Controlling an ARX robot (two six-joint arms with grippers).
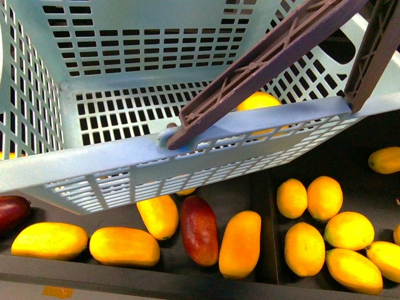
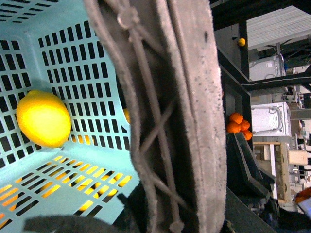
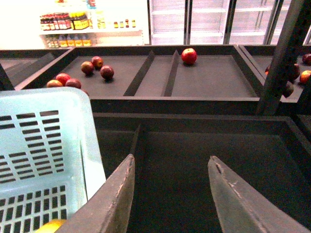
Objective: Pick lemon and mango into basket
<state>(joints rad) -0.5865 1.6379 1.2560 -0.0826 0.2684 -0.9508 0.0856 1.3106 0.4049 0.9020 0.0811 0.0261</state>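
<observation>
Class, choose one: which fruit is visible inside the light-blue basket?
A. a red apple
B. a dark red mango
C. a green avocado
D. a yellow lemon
D: the left wrist view shows a plump yellow lemon lying inside the basket, next to its slotted wall.

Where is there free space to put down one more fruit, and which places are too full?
Inside the basket, the floor between its left wall and the lemon is bare. The dark tray section under the open right gripper, beside the basket, is bare too. Crowded: the row of mangoes and the loose lemons right of them.
</observation>
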